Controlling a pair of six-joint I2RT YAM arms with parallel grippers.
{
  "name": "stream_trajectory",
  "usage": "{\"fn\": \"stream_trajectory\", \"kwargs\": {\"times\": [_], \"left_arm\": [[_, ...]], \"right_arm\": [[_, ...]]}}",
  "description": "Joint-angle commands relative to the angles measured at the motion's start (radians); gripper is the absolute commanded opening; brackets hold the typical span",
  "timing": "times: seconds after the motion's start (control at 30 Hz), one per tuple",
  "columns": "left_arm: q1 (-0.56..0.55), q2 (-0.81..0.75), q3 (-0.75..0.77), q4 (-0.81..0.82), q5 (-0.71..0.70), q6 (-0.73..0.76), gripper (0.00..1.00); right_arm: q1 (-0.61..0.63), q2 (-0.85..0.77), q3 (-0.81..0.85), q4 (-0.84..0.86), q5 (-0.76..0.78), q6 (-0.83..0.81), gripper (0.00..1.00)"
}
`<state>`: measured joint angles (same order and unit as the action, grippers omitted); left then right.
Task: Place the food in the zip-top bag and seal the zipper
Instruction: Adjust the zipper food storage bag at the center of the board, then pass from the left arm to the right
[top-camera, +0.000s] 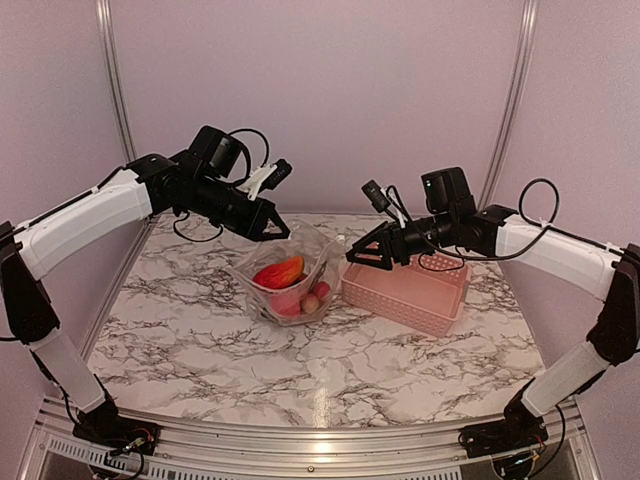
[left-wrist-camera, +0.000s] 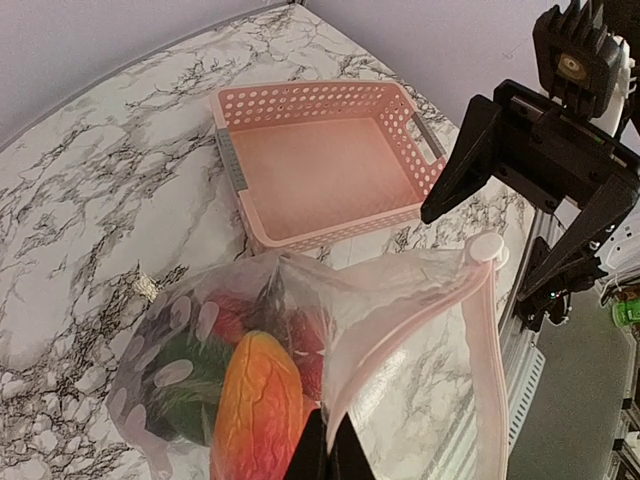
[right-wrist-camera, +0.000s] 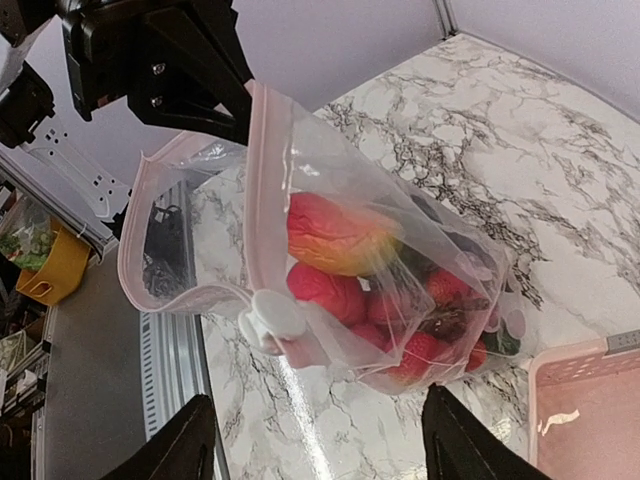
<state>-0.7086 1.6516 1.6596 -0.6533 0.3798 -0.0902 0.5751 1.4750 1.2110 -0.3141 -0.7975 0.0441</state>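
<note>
Clear plastic is what your left gripper (left-wrist-camera: 327, 450) has hold of. Its fingers (left-wrist-camera: 308, 455) are pressed tight together on the upper edge of the zip-top bag (left-wrist-camera: 400, 330), close beside the pink zipper (left-wrist-camera: 492, 360) strip, and they hold that side of the mouth up off the marble table (top-camera: 200, 330). In the top view you see the same pinch. The bag hangs from the gripper's tip with its bottom resting on the table, just left of the pink basket (top-camera: 405, 290).

Your right gripper (right-wrist-camera: 318, 398) is spread wide, with one finger at each side of its wrist view, and it grips nothing. The white slider (right-wrist-camera: 275, 315) on the zipper sits just ahead of that gap. It is near the fingers, but as far as you can tell it touches neither. From the left wrist view, the right gripper hangs just above the slider.

The bag's mouth is unsealed: the pink strip runs in a loop and its two sides stand well apart. The food is inside the bag. An orange-red mango (right-wrist-camera: 335, 240) lies uppermost, red-pink berries (right-wrist-camera: 325, 290) sit under it, and a green piece (left-wrist-camera: 185, 385) lies low against the wall. A darker item among the berries is too hidden to name.
</note>
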Motion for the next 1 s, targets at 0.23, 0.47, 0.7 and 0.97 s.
{"fn": "stream_trajectory", "kwargs": {"times": [0.23, 0.47, 0.7, 0.97], "left_arm": [[0.004, 0.027, 0.038, 0.041, -0.030, -0.072, 0.08], [0.004, 0.070, 0.111, 0.025, -0.180, -0.086, 0.24], [-0.085, -0.111, 0.102, 0.136, -0.445, 0.028, 0.53], [-0.174, -0.227, -0.002, 0.043, -0.353, 0.125, 0.59]], "right_arm": [[0.050, 0.105, 0.085, 0.105, 0.164, -0.022, 0.63], [0.074, 0.135, 0.129, 0.122, 0.155, -0.041, 0.37], [0.088, 0.168, 0.180, 0.083, 0.173, -0.068, 0.20], [0.104, 0.192, 0.200, 0.092, 0.156, -0.051, 0.12]]}}
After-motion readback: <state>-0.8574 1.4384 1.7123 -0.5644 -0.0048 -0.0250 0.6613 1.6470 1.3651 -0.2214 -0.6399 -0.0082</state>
